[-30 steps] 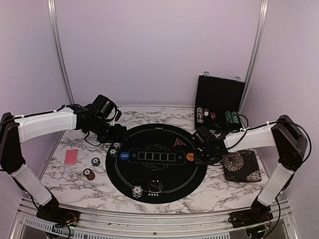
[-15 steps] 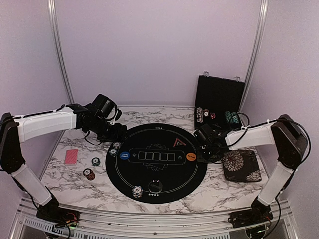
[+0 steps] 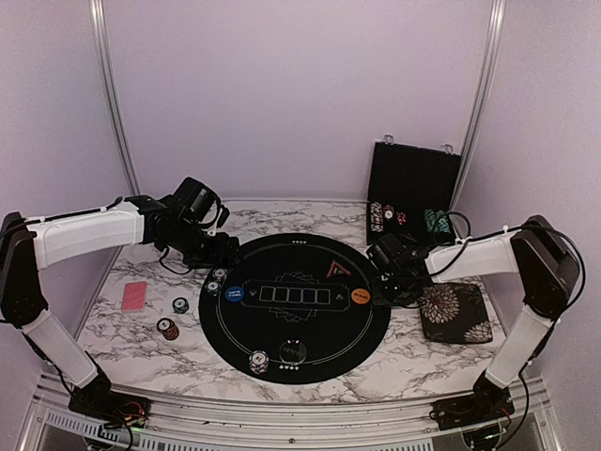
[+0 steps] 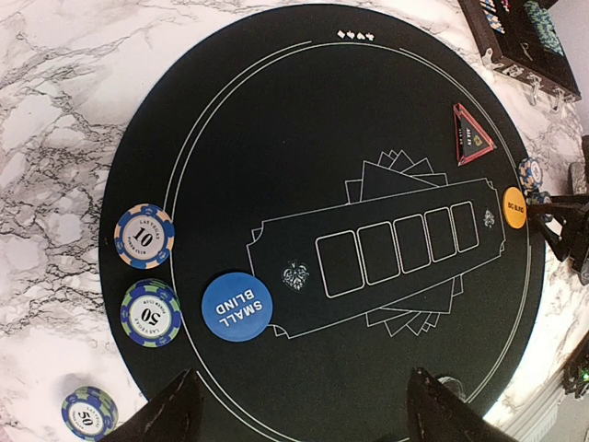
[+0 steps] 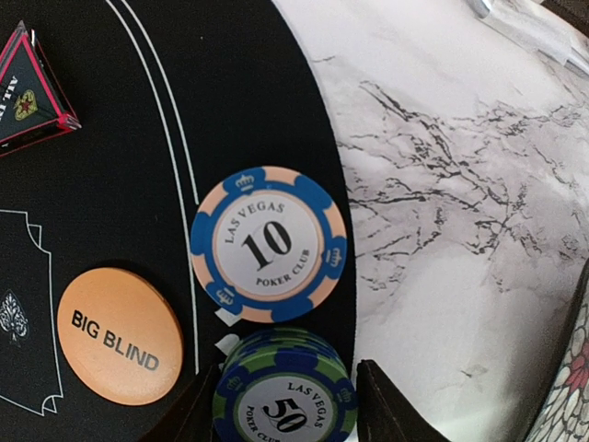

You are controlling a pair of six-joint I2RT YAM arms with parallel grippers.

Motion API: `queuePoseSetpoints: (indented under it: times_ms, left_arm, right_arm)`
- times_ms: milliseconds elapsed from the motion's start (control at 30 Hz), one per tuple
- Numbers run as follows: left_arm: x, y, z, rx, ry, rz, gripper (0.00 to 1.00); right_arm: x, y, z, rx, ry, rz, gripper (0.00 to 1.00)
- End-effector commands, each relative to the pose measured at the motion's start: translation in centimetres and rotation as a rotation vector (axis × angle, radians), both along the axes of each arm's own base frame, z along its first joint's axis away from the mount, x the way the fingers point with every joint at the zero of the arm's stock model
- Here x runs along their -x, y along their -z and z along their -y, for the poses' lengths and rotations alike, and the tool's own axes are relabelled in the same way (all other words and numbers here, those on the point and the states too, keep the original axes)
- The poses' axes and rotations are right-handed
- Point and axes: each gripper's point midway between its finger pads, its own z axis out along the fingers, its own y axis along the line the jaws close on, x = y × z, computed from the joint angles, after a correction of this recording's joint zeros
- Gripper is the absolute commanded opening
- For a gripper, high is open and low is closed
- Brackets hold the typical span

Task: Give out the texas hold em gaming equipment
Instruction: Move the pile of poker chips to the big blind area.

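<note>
Stretching low over the mat (image 5: 101,166) rim, right gripper (image 5: 287,378) straddles the green chip stack (image 5: 285,405), jaws gripping or not, can't tell; left gripper (image 4: 302,382) hovers, jaws spread wide, empty.

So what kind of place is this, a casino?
Probably not: it looks like a robot lab booth set up for poker. Two robot arms are bolted to a marble-look table, plain walls close it in, and a round poker mat holds chips and blind buttons.

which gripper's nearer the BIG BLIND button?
Right. The right gripper is just beside the button at the mat's right edge; the left gripper is across the mat, at its left edge.
</note>
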Motion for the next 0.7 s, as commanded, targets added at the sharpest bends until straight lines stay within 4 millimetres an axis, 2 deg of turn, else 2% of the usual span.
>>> queuePoseSetpoints:
  times_ms: [0, 667]
  left_arm:
    - [-0.5, -0.3, 0.2, 0.0, 0.009, 0.003, 0.78]
    - [-0.3, -0.1, 0.1, -0.002, 0.01, -0.005, 0.78]
  right_arm:
    - [2.8, 2.5, 2.9, 0.102, 0.012, -0.141, 0.48]
    - [4.0, 0.5, 1.1, 0.002, -0.034, -0.137, 0.56]
